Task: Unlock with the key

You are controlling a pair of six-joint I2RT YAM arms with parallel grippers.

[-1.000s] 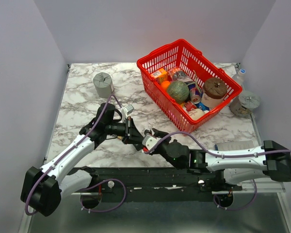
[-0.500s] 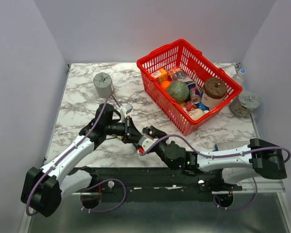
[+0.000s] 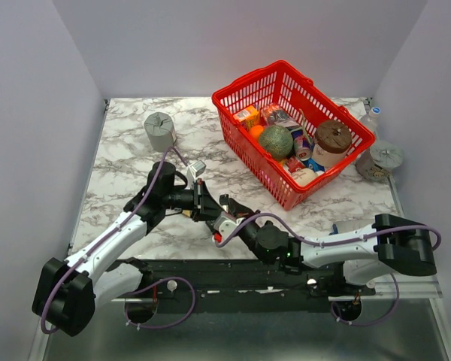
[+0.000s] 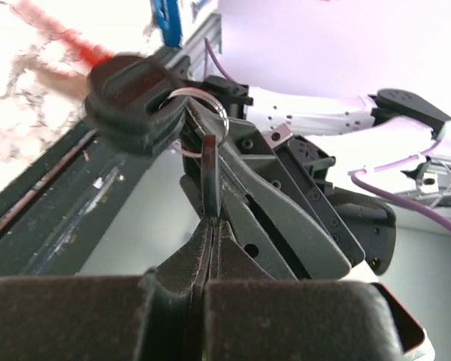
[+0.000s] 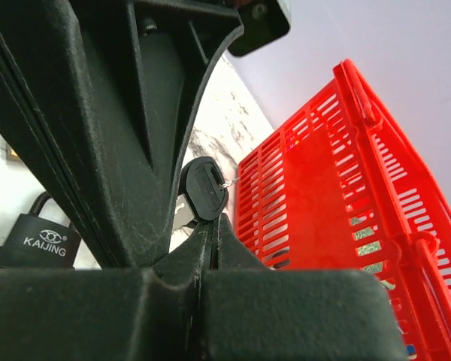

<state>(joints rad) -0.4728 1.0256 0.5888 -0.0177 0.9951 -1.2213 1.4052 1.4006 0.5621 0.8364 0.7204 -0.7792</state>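
The key's black head (image 5: pixel 204 191) sits right at the tips of my right gripper (image 5: pixel 214 219), which is shut with the head's lower edge between its tips. The left wrist view shows that head (image 4: pixel 131 101), blurred, on a silver ring (image 4: pixel 203 124). My left gripper (image 4: pixel 210 219) is shut on a thin dark flat piece (image 4: pixel 210 177) hanging from the same ring. From above, the left gripper (image 3: pixel 204 204) and right gripper (image 3: pixel 222 208) meet tip to tip over the table's front middle. A black padlock (image 5: pixel 41 239) lies below them.
A red basket (image 3: pixel 248 79) full of groceries stands at the back right, its wall (image 5: pixel 346 188) close beyond the right gripper. A grey cylinder (image 3: pixel 159 131) stands at the back left. A jar (image 3: pixel 381 159) and a bottle (image 3: pixel 370 116) are at the right edge.
The right arm has stayed up at the left gripper, and its jaws have closed from open to shut at the key. The left arm has stayed still and shut.
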